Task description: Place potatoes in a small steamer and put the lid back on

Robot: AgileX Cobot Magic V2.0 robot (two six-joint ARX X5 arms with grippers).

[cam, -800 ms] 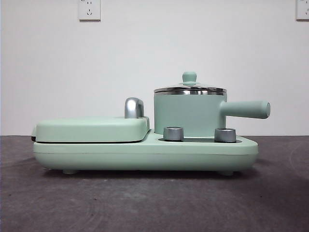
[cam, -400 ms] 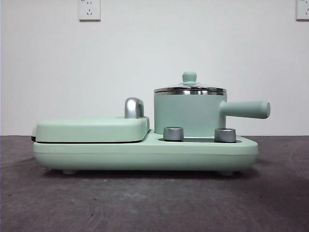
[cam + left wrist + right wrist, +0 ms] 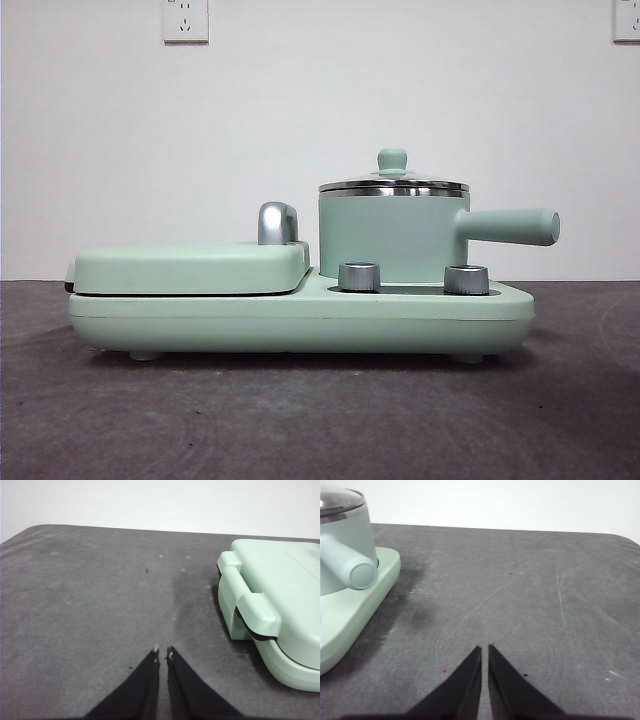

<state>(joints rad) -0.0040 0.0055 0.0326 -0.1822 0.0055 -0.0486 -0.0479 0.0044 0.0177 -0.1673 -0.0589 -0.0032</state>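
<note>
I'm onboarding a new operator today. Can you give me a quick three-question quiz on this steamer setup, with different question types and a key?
1. True or false: the lid sits on the small steamer.
2. Multiple choice: the left gripper is nearest to
A. the steamer's side handle
B. the griddle end of the appliance
C. a potato
3. Fill in: in the right wrist view, the right gripper hangs over bare ______, with the steamer's side handle off to one side.

Key
1. True.
2. B.
3. Table. Both grippers have their jaws shut and hold nothing; no potato shows in any view.
</note>
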